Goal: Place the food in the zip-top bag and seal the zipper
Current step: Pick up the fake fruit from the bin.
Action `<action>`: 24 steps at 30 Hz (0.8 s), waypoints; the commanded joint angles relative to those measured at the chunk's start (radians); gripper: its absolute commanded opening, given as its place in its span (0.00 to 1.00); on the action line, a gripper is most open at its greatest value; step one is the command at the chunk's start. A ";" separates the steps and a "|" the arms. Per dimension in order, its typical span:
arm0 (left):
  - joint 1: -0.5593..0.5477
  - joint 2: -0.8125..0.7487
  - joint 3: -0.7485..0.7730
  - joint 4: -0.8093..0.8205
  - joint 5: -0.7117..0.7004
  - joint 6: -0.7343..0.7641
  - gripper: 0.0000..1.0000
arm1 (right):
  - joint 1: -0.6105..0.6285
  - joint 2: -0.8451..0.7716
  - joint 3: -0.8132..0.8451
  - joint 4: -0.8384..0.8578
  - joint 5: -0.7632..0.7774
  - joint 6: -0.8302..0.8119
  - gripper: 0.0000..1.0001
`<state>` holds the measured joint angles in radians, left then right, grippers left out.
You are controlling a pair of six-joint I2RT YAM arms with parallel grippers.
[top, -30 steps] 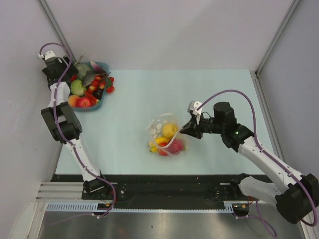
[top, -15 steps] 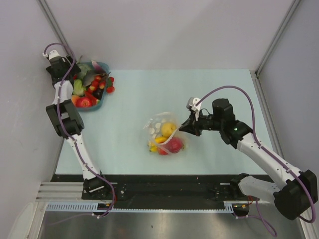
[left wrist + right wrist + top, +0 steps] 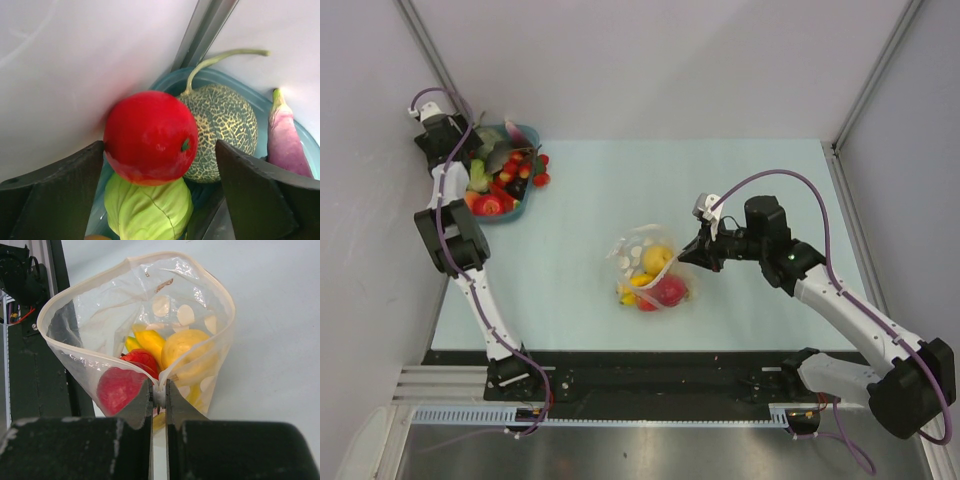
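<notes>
1. In the top view, over the last second the left arm's wrist has shifted only slightly at the far-left corner by the blue plastic basket (image 3: 527, 134). The left tool (image 3: 160, 145) stands wide, with a glossy red round toy fruit (image 3: 147, 135) between its fingers. This looks like the line-up for the next pick.
2. The right tool (image 3: 159, 390) has stayed practically still at the clear crinkly zip-top bag (image 3: 100, 315). Its fingers are pinched narrow on the whitish press-seal strip (image 3: 135, 259), so the mouth gapes upward.
3. The bag sits mid-way on the pale surface (image 3: 740, 170), well apart from the basket. It already holds a yellow round toy fruit (image 3: 187, 347), a red rounded toy piece (image 3: 120, 387) and a yellow elongated toy piece (image 3: 150, 342). I judge the filling partly done, with the sealing not yet begun.
4. Hard to tell:
   - whether either left finger touches the red fruit;
   - what lies under it beyond a netted green toy melon (image 3: 225, 130) and a pale green leafy toy vegetable (image 3: 147, 210);
   - what is low in the bag, which the right tool's body covers;
   - whether the white spots on the bag are print or pieces.
</notes>
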<state>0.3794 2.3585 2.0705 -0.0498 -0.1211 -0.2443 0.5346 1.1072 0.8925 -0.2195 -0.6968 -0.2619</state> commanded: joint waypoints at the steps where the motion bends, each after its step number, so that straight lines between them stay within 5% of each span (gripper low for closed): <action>1: 0.026 0.002 -0.004 -0.068 -0.075 -0.026 0.98 | 0.004 -0.009 0.040 0.019 -0.003 0.003 0.00; 13: 0.024 0.022 0.037 -0.093 -0.189 -0.018 0.92 | 0.002 -0.006 0.036 0.032 -0.006 0.007 0.00; 20: 0.023 -0.037 -0.019 -0.041 -0.086 -0.023 0.61 | 0.004 -0.001 0.031 0.025 -0.003 0.006 0.00; 24: 0.012 -0.186 -0.179 0.045 -0.077 -0.035 0.55 | 0.005 -0.012 0.011 0.043 -0.007 0.015 0.00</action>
<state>0.3695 2.3337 2.0106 -0.0956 -0.1761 -0.2626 0.5346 1.1072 0.8925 -0.2192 -0.6968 -0.2615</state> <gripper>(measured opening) 0.639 0.076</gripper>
